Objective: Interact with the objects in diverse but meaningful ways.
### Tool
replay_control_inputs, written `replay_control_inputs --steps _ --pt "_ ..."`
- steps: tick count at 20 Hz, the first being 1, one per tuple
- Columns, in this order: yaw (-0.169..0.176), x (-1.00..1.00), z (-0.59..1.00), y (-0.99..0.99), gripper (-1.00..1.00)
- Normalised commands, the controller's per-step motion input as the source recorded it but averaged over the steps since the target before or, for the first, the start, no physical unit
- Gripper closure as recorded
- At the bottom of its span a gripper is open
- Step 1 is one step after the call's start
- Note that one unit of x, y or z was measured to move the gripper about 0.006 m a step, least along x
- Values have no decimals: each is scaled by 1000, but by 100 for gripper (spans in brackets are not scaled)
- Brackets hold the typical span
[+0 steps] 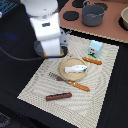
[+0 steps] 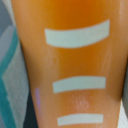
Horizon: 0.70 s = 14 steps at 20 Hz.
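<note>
In the exterior view my arm stands over the far left part of the mat, and its wrist (image 1: 49,46) hides the gripper fingers. The wrist view is filled by an orange-yellow surface with three pale stripes (image 2: 75,60), very close to the camera; the gripper fingers show at its left and right edges. A white tube (image 1: 76,68) lies on a round tan plate (image 1: 64,73). A pale blue carton (image 1: 95,47) stands beyond it, with an orange stick (image 1: 92,61) beside it. A brown sausage stick (image 1: 58,96) lies near the mat's front. A grey pot (image 1: 93,14) sits on the brown board at the back.
A striped beige placemat (image 1: 35,85) lies on the dark table. An orange-handled fork (image 1: 75,84) lies in front of the plate. Black discs (image 1: 71,16) and a bowl (image 1: 125,18) sit on the brown board (image 1: 107,31) at the back.
</note>
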Motion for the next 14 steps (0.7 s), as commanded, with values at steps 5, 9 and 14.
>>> replay_control_inputs --steps 5,9,14 --pt "18 343 20 702 100" --pt "21 268 0 699 100" --pt "20 237 0 665 100"
